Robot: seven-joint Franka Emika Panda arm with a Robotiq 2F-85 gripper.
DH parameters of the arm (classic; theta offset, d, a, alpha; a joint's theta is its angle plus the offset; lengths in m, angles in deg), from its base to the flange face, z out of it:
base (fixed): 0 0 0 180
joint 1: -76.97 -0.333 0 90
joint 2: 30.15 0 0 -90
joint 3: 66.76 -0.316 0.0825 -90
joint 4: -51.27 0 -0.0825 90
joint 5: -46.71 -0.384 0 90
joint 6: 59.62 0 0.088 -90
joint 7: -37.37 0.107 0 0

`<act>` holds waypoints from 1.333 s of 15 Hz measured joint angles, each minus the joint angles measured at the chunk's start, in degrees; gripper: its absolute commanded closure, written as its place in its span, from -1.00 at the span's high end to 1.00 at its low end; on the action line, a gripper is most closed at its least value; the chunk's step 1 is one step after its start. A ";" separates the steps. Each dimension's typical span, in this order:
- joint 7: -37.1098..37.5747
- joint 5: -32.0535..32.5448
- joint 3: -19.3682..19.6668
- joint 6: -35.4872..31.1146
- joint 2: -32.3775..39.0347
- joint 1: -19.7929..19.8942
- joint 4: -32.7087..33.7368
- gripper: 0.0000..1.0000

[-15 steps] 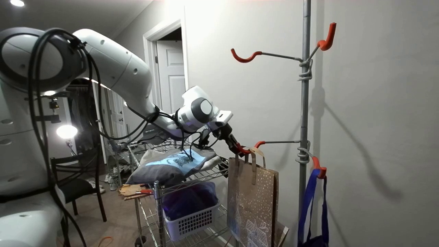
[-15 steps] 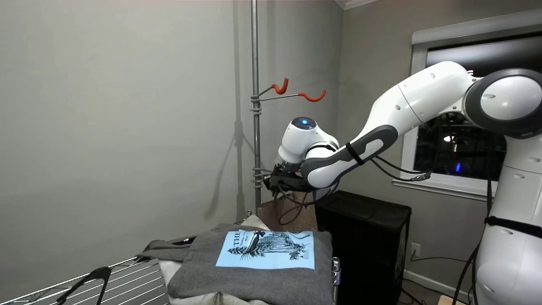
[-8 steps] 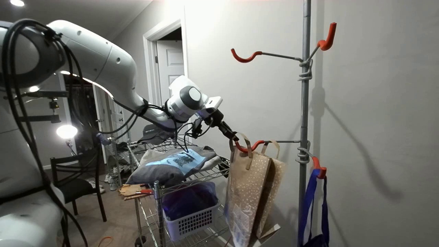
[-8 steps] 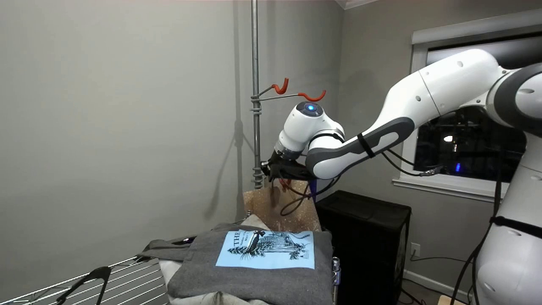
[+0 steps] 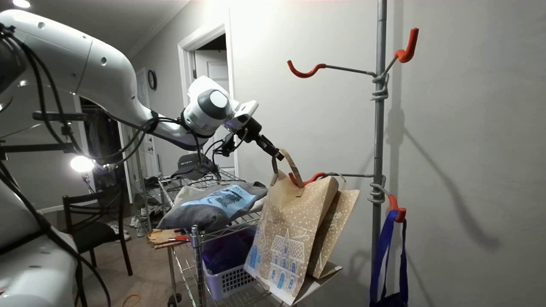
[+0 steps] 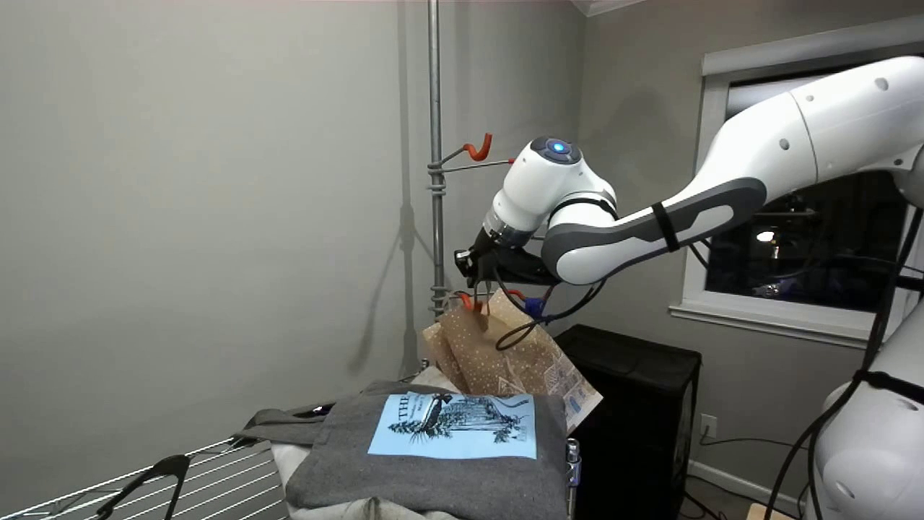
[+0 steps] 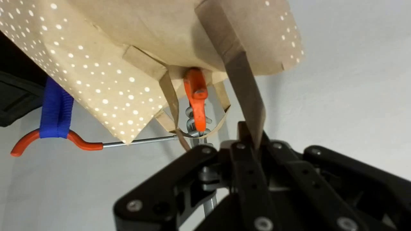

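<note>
With the Robotiq gripper (image 5: 280,156) angled downward in an exterior view, its fingers (image 5: 269,147) are clamped on a flat handle (image 7: 240,73) of the brown paper shopping bag (image 5: 294,213); wrist view has the strap pinched btwn the tips. Bag = right below the fingers, tilted, base slanting toward the wire cart (image 5: 198,264), w/ white dots & a house print (image 5: 288,260) low on the front. Orange-red hook (image 7: 198,110) sits just below the fingers, poking btwn the bag's handles; 2nd handle (image 7: 222,94) appears to loop round it, tho can't tell if it bears any wt. Metal pole (image 5: 379,136) stands well apart from the fingers, as does another hook (image 5: 401,214), lower than them, w/ a blue strap (image 5: 381,251) hung on it. On the cart's top shelf, lower than the fingers: grey cloth (image 6: 426,477) w/ lt.-blue tree print, plus a dark baseball cap (image 5: 190,165) farther off. Lavender plastic basket (image 5: 214,283), well under the fingers, is part. hidden by the bag.
</note>
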 measured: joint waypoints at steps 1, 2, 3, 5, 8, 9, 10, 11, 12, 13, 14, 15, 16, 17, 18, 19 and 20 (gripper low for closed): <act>-2.80 -1.89 0.38 0.98 -1.19 -0.69 -0.64 -0.91; -5.61 -3.72 0.69 2.43 -2.21 -1.23 -1.18 -0.91; -8.39 -5.10 0.83 4.20 -3.08 -1.37 -1.59 -0.91; -13.13 -7.17 1.22 8.21 -4.29 -1.28 -2.28 -0.92; -18.68 -9.35 2.30 11.11 -5.43 -1.23 -2.71 -0.92; -20.24 -10.12 2.58 11.20 -5.95 -1.23 -2.74 -0.92; -22.12 -11.30 2.78 11.23 -6.65 -1.27 -2.75 -0.92; -24.27 -12.93 2.94 11.25 -7.51 -1.39 -2.76 -0.92; -26.65 -14.81 3.11 11.33 -8.57 -1.69 -2.76 -0.92; -29.21 -16.81 3.37 11.66 -9.83 -2.21 -2.76 -0.92; -31.92 -18.87 3.67 12.35 -11.26 -2.84 -2.75 -0.92; -34.83 -21.04 4.00 13.54 -12.89 -3.54 -2.72 -0.92; -37.47 -22.89 4.25 15.04 -14.55 -4.10 -2.66 -0.92; -39.69 -24.31 4.36 16.75 -16.19 -4.40 -2.53 -0.92; -41.80 -25.51 4.43 18.70 -17.82 -4.51 -2.31 -0.92; -43.67 -26.49 4.54 20.51 -19.36 -4.58 -2.12 -0.92; -45.29 -27.15 4.70 22.03 -20.77 -4.68 -2.00 -0.92</act>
